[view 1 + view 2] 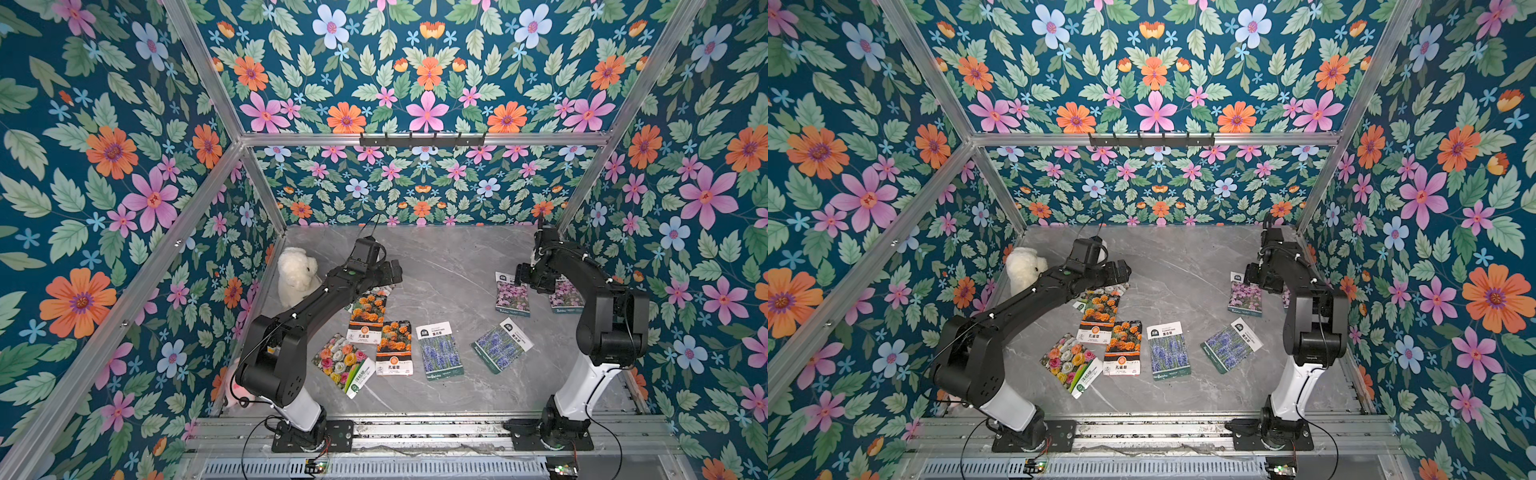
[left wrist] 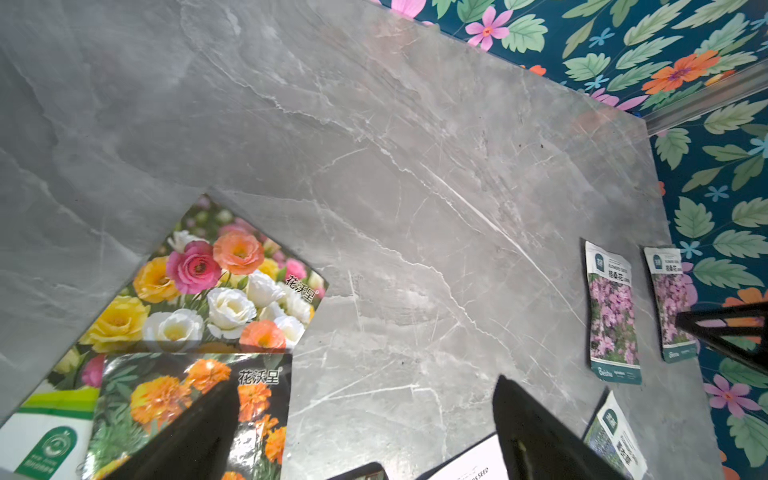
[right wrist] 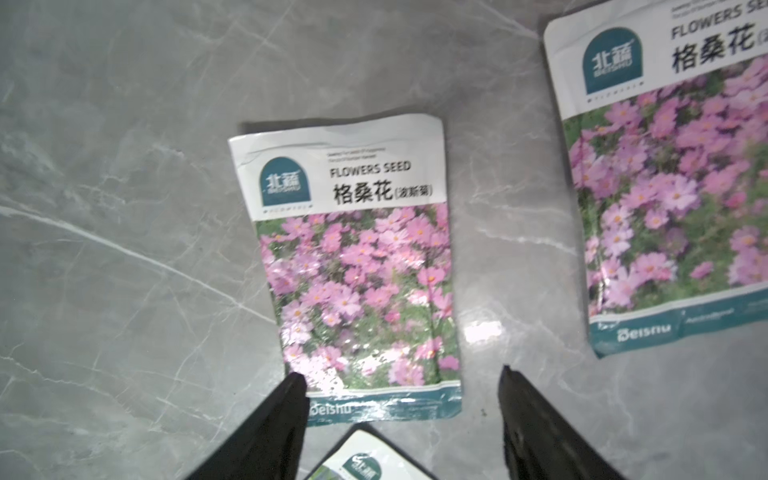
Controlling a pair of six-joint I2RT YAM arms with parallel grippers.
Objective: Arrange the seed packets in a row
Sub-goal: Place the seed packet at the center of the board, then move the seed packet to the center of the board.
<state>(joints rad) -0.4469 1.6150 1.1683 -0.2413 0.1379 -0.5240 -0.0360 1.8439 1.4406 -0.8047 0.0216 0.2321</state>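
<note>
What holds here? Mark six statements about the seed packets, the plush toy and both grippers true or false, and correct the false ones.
1. The right gripper is open, holding nothing. True.
2. The left gripper is shut on a packet. False: its jaws stand apart, empty.
3. A glossy orange marigold packet overlaps a glossy multicolour-bloom packet. True.
4. The white plush toy is held by the left gripper. False: it sits free on the grey marbled table, apart from that gripper.
5. One flat pink-flowered packet lies beside a second pink-flowered packet, not touching it. True.
6. The seed packets form one straight row. False: they lie scattered over the table, some tilted.
</note>
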